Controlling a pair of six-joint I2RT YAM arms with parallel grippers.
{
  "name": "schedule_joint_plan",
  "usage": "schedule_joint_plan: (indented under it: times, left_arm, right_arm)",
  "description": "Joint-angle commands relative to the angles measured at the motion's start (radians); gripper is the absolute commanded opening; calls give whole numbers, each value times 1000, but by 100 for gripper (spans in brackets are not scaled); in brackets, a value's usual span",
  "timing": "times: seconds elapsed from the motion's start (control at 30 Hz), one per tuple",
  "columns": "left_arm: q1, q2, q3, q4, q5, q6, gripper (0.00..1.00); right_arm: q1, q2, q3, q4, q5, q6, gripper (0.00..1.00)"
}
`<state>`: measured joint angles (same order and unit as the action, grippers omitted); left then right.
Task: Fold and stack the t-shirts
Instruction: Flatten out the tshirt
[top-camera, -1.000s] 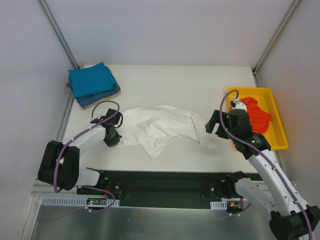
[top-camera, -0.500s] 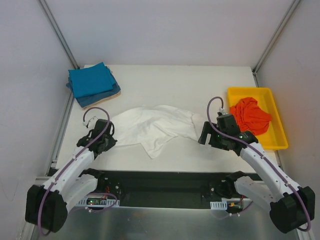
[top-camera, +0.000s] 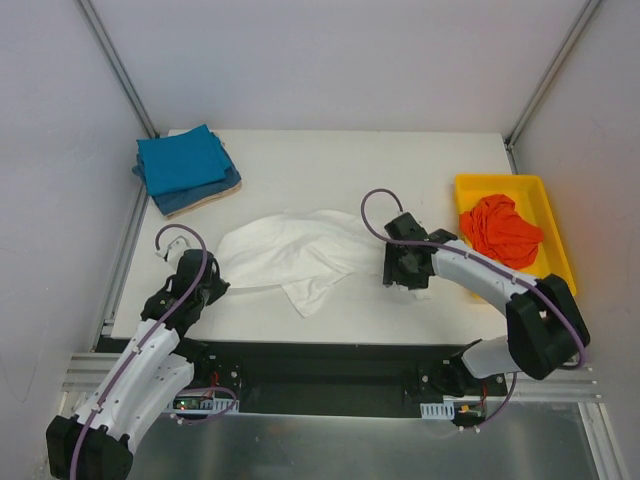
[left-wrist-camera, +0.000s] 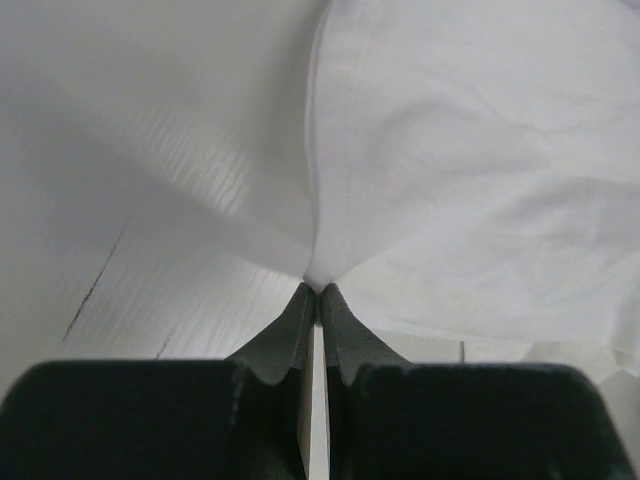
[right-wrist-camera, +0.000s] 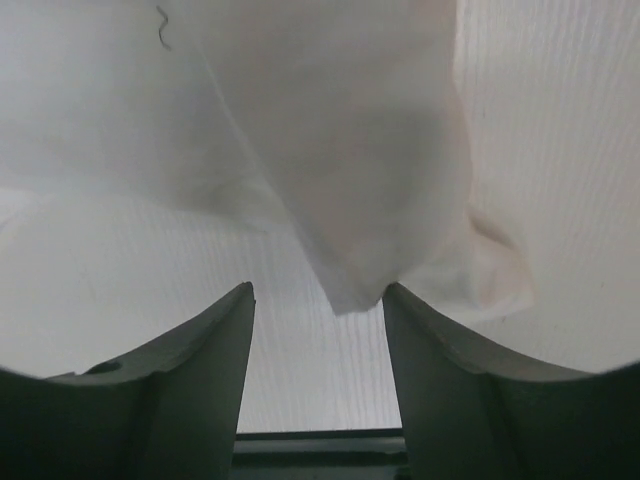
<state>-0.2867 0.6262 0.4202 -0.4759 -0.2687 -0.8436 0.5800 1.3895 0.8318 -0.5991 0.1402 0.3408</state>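
A crumpled white t-shirt (top-camera: 300, 255) lies across the middle of the table. My left gripper (top-camera: 212, 290) is shut on its left edge, and the left wrist view shows the cloth (left-wrist-camera: 450, 160) pinched at the fingertips (left-wrist-camera: 318, 290). My right gripper (top-camera: 402, 275) is open at the shirt's right end; in the right wrist view a corner of the white cloth (right-wrist-camera: 350, 200) hangs between the spread fingers (right-wrist-camera: 225, 330). Folded teal-blue shirts (top-camera: 180, 160) sit on a tan one (top-camera: 215, 193) at the far left corner. An orange-red shirt (top-camera: 500, 230) lies bunched in the tray.
The yellow plastic tray (top-camera: 558, 250) stands at the right edge of the table. Grey walls close in on the left, the back and the right. The black base rail (top-camera: 320, 365) runs along the near edge.
My left arm has risen a little, holding the shirt's left edge. My right arm has swung left from the tray to the shirt's right end.
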Motion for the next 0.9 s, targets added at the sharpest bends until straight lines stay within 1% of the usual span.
schedule_joint_plan:
  times: [0.0, 0.07, 0.1, 0.17, 0.2, 0.3, 0.37, 0.4, 0.47, 0.57, 0.6, 0.73, 0.87]
  left_arm:
    - [1, -5, -14, -1, -14, 24, 0]
    - [1, -8, -14, -3, -20, 28, 0]
    - [1, -8, -14, -1, -20, 28, 0]
    - [1, -8, -14, -1, -26, 29, 0]
    - [1, -8, -12, -3, -27, 29, 0]
    - [1, -5, -5, -1, -33, 31, 0]
    - [1, -5, 5, -1, -38, 35, 0]
    - [1, -8, 11, 0, -53, 41, 0]
    - [1, -17, 34, -6, -75, 51, 0]
    - [1, -51, 83, -7, -90, 49, 0]
    - [1, -60, 100, -7, -95, 46, 0]
    - [1, -118, 184, -7, -115, 44, 0]
    - [1, -199, 288, -4, -142, 67, 0]
  right_arm:
    - [9, 98, 104, -57, 170, 32, 54]
    - [11, 143, 127, -85, 206, 46, 48]
    - [12, 152, 130, -91, 213, 47, 41]
    - [14, 172, 133, -105, 223, 53, 32]
    - [15, 174, 133, -110, 228, 58, 24]
    - [24, 155, 133, -137, 249, 61, 13]
    - [27, 116, 136, -165, 269, 55, 9]
    - [29, 99, 141, -171, 275, 44, 1]
    - [30, 51, 145, -205, 301, 37, 1]
    - [30, -67, 161, -260, 370, 26, 1]
    - [30, -131, 170, -292, 387, 23, 1]
    - [30, -268, 257, -352, 450, -16, 1]
    - [30, -394, 326, -372, 423, -72, 1]
